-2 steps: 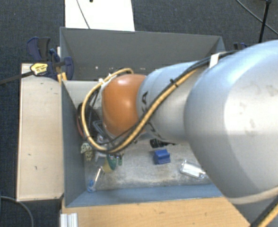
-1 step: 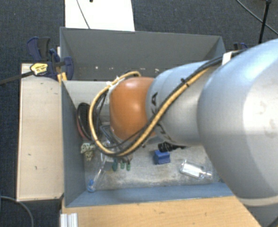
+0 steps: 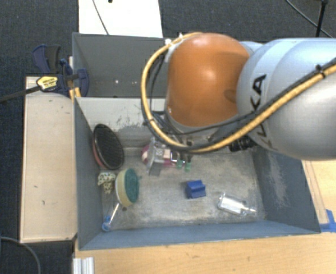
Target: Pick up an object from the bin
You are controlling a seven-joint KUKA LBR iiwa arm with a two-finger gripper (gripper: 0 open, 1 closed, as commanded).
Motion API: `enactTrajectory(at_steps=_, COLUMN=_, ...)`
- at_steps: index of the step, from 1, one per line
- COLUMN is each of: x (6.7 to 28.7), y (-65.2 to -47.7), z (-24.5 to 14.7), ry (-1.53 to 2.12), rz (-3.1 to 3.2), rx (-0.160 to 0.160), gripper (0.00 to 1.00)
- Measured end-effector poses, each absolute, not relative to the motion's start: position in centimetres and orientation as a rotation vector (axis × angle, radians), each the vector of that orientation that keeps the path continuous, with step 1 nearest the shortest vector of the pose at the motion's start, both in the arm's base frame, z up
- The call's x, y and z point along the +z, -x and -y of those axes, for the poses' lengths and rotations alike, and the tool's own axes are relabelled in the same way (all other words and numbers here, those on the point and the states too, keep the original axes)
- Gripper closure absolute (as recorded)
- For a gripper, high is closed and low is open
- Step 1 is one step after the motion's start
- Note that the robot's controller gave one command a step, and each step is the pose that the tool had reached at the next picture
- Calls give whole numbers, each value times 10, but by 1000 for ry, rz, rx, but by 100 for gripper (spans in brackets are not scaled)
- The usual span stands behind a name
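My gripper (image 3: 156, 162) reaches down under the arm's orange cover, low over the middle of the bin floor. A small pink and purple thing (image 3: 150, 152) lies right against its left side, and a little green piece (image 3: 186, 165) sits at its right. A blue block (image 3: 195, 189) rests on the floor just in front of the gripper, apart from it. Further to the front right lies a small clear bottle (image 3: 235, 204).
A black oval brush (image 3: 108, 146) leans on the left wall. Below it are a round cream and green disc (image 3: 127, 186), a small patterned scrap (image 3: 106, 180) and a blue-tipped stick (image 3: 111, 217). The arm covers the bin's back right.
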State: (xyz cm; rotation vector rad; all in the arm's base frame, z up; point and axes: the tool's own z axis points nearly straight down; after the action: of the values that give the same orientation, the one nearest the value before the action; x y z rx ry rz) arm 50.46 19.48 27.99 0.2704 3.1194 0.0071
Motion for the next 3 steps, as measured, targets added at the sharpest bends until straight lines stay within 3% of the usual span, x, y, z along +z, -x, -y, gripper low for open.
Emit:
enactTrajectory(at_steps=1, x=176, y=-516, z=-245, ry=-575, rz=-3092, rx=-2, gripper=100)
enactTrajectory(at_steps=2, x=219, y=-491, z=-233, ry=-576, rz=-3085, rx=4, gripper=100)
enactTrajectory(at_steps=3, x=165, y=-507, z=-235, ry=-597, rz=-3086, rx=-3, gripper=100)
